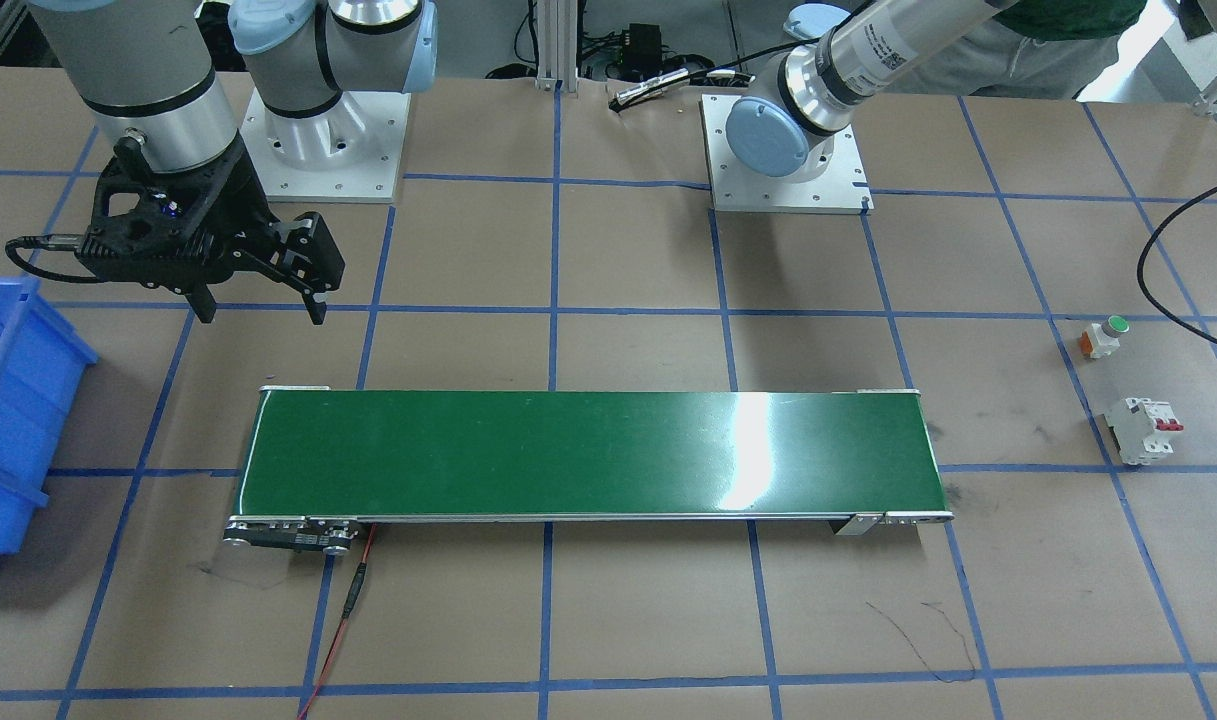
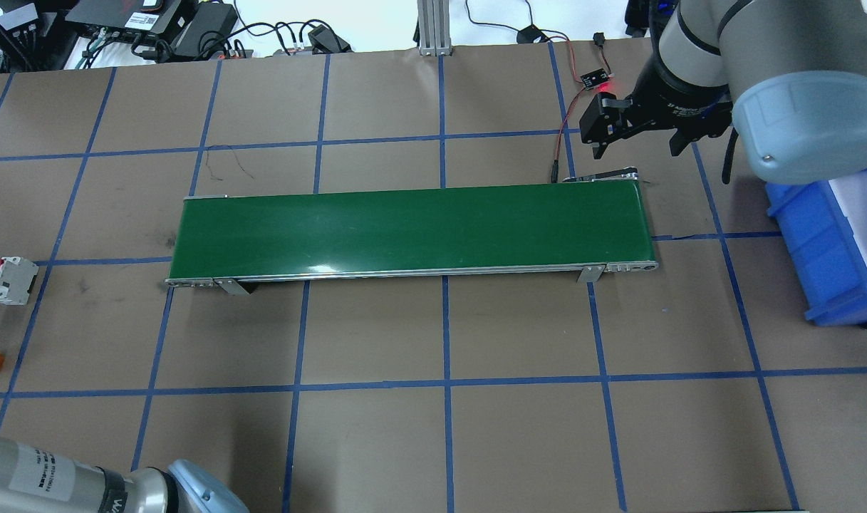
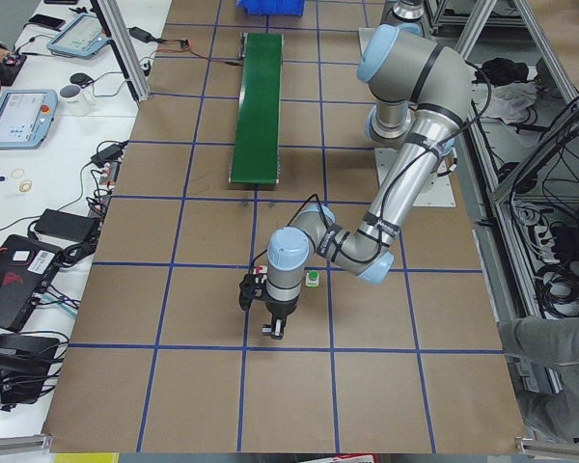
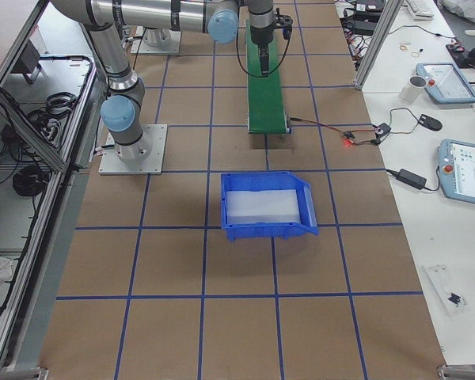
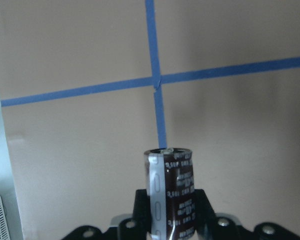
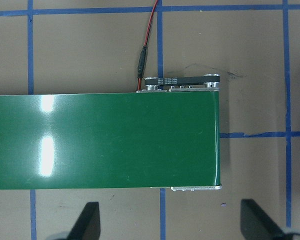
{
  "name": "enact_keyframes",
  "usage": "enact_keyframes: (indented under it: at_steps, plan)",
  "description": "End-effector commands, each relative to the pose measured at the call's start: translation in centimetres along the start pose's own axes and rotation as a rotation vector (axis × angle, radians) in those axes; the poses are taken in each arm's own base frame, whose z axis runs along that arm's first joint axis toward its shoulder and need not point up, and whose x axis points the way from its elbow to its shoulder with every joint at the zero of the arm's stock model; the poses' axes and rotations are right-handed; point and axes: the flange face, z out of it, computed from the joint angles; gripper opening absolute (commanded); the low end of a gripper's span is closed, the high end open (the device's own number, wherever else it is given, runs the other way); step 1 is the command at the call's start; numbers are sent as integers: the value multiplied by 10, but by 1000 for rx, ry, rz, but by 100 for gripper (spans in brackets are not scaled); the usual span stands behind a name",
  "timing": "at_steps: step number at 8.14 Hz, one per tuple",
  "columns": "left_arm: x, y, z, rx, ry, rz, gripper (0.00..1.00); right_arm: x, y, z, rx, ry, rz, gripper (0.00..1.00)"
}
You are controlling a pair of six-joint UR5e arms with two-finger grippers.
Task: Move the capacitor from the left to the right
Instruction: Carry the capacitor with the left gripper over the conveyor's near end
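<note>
Brown taped tabletop [image 1: 648, 620], green belt [image 1: 588, 450] across the middle. Left tool [image 3: 272, 328] clamps the capacitor [image 5: 170, 195] above the left end, well apart from the belt. Right tool [image 1: 262, 312] spread wide near the belt's right end. Pickup looks done; carry and hand-off remain.

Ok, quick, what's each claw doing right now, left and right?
Left claw: closed on the capacitor, which lies on its side between its fingers.
Right claw: open, holding nothing.

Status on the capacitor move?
Left gripper shut on capacitor, above table. Right gripper open near conveyor end. Nearby: breaker, push button.
</note>
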Motion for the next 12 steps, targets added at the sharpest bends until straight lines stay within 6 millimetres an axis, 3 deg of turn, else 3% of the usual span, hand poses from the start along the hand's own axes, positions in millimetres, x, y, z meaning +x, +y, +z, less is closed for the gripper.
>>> enact_keyframes:
  at_steps: [1,4,6,8,12]
  plan:
    - [51,-38,-96,-28,21,-16,3,0,0,-1,1,0,0,100]
    - [103,-76,-134,-33,27,-64,3,0,0,-1,2,1,0,100]
    - [158,-103,-163,-56,72,-92,3,0,0,-1,0,0,0,100]
    - [230,-124,-195,-112,132,-110,3,0,0,-1,1,1,0,100]
    - [386,-166,-239,-120,223,-73,3,0,0,-1,2,1,0,100]
